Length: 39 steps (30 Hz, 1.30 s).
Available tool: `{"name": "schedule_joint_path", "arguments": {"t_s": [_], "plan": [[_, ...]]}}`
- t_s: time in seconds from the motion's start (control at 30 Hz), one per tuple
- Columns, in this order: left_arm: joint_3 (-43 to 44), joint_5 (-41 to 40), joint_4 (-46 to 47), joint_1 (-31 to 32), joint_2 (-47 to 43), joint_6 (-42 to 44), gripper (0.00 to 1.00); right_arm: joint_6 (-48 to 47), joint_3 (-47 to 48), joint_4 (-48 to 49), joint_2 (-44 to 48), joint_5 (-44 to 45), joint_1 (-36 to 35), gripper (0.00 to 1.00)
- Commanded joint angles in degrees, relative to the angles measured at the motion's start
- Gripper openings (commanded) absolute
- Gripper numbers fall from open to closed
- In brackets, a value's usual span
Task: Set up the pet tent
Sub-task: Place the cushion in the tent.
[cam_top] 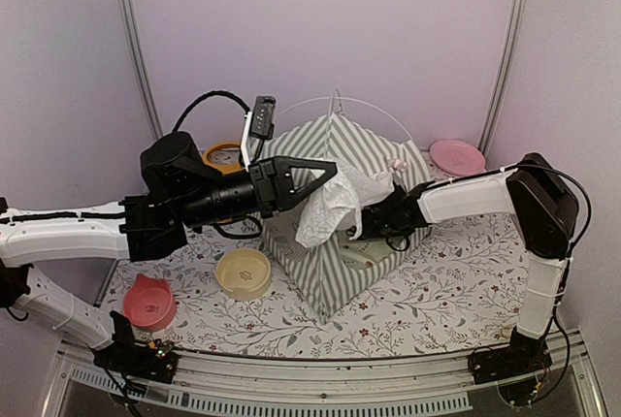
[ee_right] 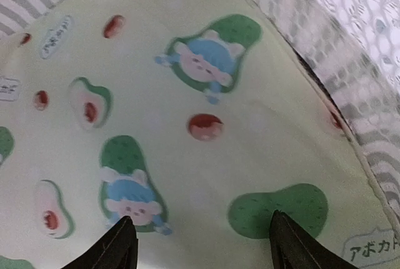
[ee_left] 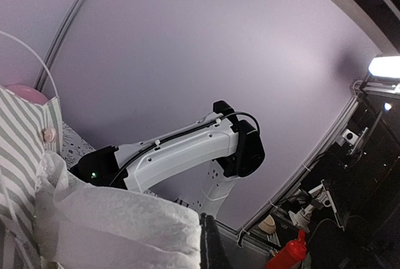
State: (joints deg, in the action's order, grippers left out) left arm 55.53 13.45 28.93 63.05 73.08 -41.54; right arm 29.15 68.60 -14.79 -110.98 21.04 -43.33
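Pet tent is stood upright on the table, long axis vertical, apex up, thin white pole loops seen at the top. Door side is turned toward the arm bases. Left gripper is clenched on the lace door flap, which is bunched and lifted off the doorway; the striped tent wall is just beyond its tips. Right gripper is released, fingers spread, nothing held, and pushed into the doorway under the flap. Cream mat with avocado prints is spread right under it; contact cannot be told. Yellow bowl is placed to the left of the tent.
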Motion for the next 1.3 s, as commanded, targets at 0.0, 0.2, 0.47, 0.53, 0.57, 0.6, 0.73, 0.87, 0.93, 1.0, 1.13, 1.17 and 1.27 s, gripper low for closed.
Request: {"name": "schedule_joint_path", "arguments": {"t_s": [0.0, 0.2, 0.47, 0.53, 0.57, 0.6, 0.73, 0.87, 0.93, 1.0, 1.13, 1.17, 1.27], "plan": [[1.8, 1.8, 2.1, 0.9, 0.7, 0.8, 0.00, 0.9, 5.3, 0.9, -2.7, -2.3, -0.9, 0.74], [0.9, -2.4, -1.6, 0.7, -0.7, 1.1, 0.00, 0.9, 7.5, -2.6, -8.4, -3.2, 1.1, 0.73], [-1.0, -4.6, -2.5, -0.9, -0.9, -0.7, 0.00, -0.2, 0.2, 4.6, 2.7, -8.2, -3.7, 0.75], [-1.2, -4.0, -2.1, -1.3, -0.8, -1.0, 0.00, -0.5, -4.0, 10.0, 6.0, -12.5, -4.3, 0.75], [-1.2, -3.6, -1.9, -1.4, -0.7, -1.1, 0.00, -0.7, -5.8, 12.7, 7.2, -14.7, -4.5, 0.75], [-1.1, -3.0, -1.6, -1.4, -0.6, -1.3, 0.00, -0.8, -7.2, 14.3, 8.3, -16.3, -4.8, 0.75], [-1.6, -2.6, -1.5, -1.6, -0.5, -1.4, 0.00, -0.4, -11.6, 19.9, 11.9, -22.4, -5.8, 0.76], [-2.1, -0.8, -0.1, -1.7, -0.1, -1.9, 0.00, 0.2, -14.5, 25.0, 12.9, -31.2, -6.1, 0.80], [-2.1, 0.1, 0.7, -1.7, 0.4, -2.2, 0.00, 1.5, -14.0, 24.8, 11.4, -33.3, -6.3, 0.80], [-2.0, 0.6, 1.6, -1.7, 1.3, -2.5, 0.00, 2.7, -12.6, 21.5, 9.5, -30.3, -7.6, 0.79], [-0.8, 1.1, 2.9, -1.6, 4.4, -3.1, 0.00, 4.1, -11.8, 19.1, 5.7, -24.6, -10.0, 0.79], [-0.3, 1.0, 2.8, -1.7, 5.2, -3.2, 0.00, 4.4, -12.0, 19.0, 5.1, -23.2, -10.6, 0.79], [1.0, -1.6, 1.8, -1.7, 7.4, -3.5, 0.00, 5.6, -12.3, 17.9, 3.2, -19.8, -11.6, 0.79]]}}
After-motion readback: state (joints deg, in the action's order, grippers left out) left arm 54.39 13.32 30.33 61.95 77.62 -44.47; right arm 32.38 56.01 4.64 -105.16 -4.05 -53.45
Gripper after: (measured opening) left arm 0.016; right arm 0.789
